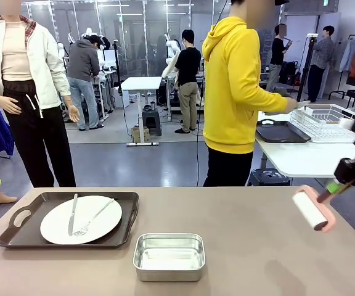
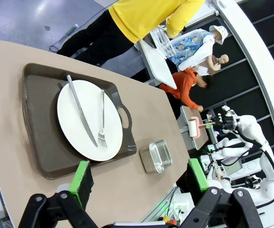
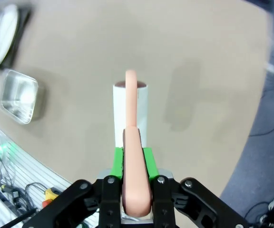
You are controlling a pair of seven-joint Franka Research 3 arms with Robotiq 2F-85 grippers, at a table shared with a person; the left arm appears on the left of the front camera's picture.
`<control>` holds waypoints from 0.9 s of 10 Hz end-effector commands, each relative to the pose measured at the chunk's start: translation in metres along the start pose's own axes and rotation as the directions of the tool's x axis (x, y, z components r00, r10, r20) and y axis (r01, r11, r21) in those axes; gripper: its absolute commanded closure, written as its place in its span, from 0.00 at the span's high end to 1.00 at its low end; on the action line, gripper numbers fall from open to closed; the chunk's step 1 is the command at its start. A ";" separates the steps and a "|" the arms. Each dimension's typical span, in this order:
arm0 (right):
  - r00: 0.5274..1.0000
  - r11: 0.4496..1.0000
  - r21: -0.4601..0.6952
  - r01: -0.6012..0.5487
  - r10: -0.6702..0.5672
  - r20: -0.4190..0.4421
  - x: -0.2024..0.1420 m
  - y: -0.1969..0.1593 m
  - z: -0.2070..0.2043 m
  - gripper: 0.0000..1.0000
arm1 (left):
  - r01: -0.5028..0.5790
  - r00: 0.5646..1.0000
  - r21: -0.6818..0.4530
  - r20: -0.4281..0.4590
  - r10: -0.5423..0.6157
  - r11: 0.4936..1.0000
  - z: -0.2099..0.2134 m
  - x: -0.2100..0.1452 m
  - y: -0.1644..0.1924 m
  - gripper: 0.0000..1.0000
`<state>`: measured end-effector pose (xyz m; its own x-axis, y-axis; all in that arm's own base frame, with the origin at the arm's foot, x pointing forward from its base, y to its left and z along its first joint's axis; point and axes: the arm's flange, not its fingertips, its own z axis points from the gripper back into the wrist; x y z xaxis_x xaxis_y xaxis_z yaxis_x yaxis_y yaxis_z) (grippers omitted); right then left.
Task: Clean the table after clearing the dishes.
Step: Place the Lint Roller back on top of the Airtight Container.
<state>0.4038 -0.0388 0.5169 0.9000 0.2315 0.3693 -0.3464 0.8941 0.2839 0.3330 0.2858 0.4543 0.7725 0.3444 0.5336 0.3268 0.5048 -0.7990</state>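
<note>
On taupe table (image 1: 245,246): white plate (image 1: 100,228), cutlery (image 1: 73,214), brown tray (image 1: 42,202) | left jaws wide | right jaws clamp lint roller (image 1: 311,211)

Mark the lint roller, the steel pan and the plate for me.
lint roller (image 1: 310,210), front view, white roll.
steel pan (image 1: 169,256), front view, bare floor.
plate (image 1: 54,226), front view, bare left side.

You see the matte taupe-brown surface (image 1: 257,246) with rounded corners. On its left part one dark brown handled tray (image 1: 17,234) lies flat and carries a round white plate (image 1: 57,233). A steel knife (image 1: 73,214) and fork (image 1: 94,217) lie side by side on the plate. A second dark tray (image 1: 282,133) lies on the white table (image 1: 307,160) beyond.
</note>
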 end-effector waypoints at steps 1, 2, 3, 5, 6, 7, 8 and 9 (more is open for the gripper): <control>0.969 0.968 0.059 -0.244 0.246 -0.031 0.025 0.051 0.013 0.20 | 0.011 1.000 -0.007 -0.005 -0.011 1.000 0.003 -0.002 -0.001 1.00; 0.929 0.930 0.074 -0.359 0.364 -0.067 0.043 0.087 0.011 0.20 | 0.011 1.000 -0.007 -0.005 -0.011 1.000 0.003 -0.002 -0.001 1.00; 0.865 0.871 0.085 -0.483 0.490 -0.111 0.062 0.127 0.004 0.20 | 0.011 1.000 -0.007 -0.005 -0.011 1.000 0.003 -0.002 -0.001 1.00; 0.681 0.708 0.091 -0.701 0.701 -0.210 0.101 0.224 -0.021 0.20 | 0.011 1.000 -0.007 -0.005 -0.011 1.000 0.003 -0.002 -0.001 1.00; 0.593 0.629 0.112 -0.770 0.769 -0.240 0.113 0.268 -0.038 0.20 | 0.011 1.000 -0.007 -0.005 -0.011 1.000 0.003 -0.002 -0.001 1.00; 0.501 0.550 0.141 -0.823 0.821 -0.275 0.117 0.305 -0.061 0.20 | 0.011 1.000 -0.007 -0.005 -0.011 1.000 0.003 -0.002 -0.001 1.00; 0.400 0.459 0.152 -0.875 0.864 -0.307 0.115 0.338 -0.093 0.20 | 0.011 1.000 -0.007 -0.005 -0.011 1.000 0.003 -0.002 -0.001 1.00; 0.334 0.406 0.201 -0.891 0.889 -0.314 0.112 0.362 -0.119 0.20 | 0.011 1.000 -0.007 -0.005 -0.011 1.000 0.003 -0.002 -0.001 1.00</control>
<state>0.3975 0.3499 0.5605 0.1424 0.9810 0.1316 -0.9895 0.1443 -0.0050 0.3330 0.2858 0.4542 0.7726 0.3446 0.5333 0.3266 0.5047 -0.7992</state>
